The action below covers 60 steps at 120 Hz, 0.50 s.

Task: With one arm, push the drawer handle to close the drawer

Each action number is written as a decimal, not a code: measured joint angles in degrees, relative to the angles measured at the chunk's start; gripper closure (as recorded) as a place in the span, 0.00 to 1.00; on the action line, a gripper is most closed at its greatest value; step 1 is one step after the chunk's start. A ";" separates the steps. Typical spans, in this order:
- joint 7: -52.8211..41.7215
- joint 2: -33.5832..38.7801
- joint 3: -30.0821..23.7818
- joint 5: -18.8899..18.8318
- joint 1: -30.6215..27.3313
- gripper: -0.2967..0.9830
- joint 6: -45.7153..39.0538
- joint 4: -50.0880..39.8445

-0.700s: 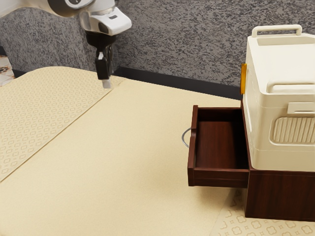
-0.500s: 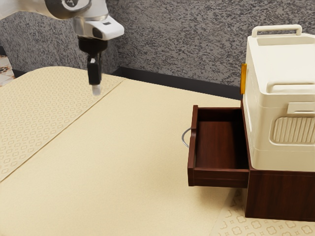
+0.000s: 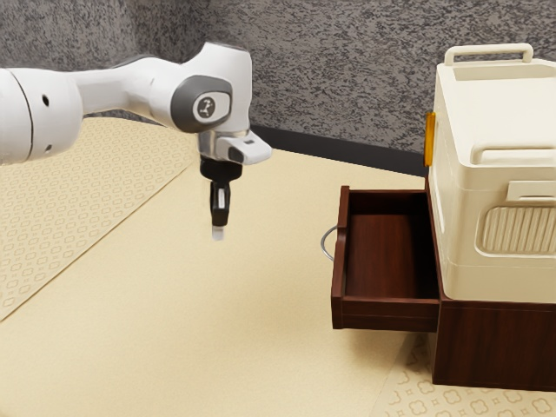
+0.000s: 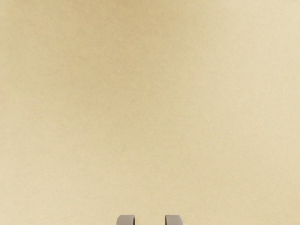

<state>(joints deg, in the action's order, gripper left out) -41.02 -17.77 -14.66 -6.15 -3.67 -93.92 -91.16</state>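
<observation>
My pincer (image 3: 218,233) hangs over the table (image 3: 252,347), apart from the pulled-out drawer (image 3: 382,256).
In the exterior view I have it pointing down, well short of the curved metal handle (image 3: 326,243) on the drawer's front; the dark wooden cabinet (image 3: 495,343) stands toward the exterior view's right with a cream box (image 3: 456,208) on top, its carrying handles raised, and an orange piece (image 3: 430,139) at its side; in the wrist view, my two fingertips (image 4: 125,220) stand parted, nothing between them but a view of the pale tabletop.
</observation>
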 joint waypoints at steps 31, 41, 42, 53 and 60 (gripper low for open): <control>-1.28 -5.80 -0.72 -0.88 4.46 0.83 -6.87 5.22; -1.97 -7.05 -1.21 -0.91 4.95 0.84 -7.89 5.96; -2.04 -7.15 -1.25 -0.91 4.99 0.84 -7.98 6.02; -2.99 -7.91 -1.84 -0.94 5.48 0.84 -8.76 6.99; -3.60 -8.76 -1.98 -0.97 5.82 0.84 -9.14 7.69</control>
<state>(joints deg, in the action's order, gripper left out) -44.62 -26.54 -16.64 -7.12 2.15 -103.06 -83.47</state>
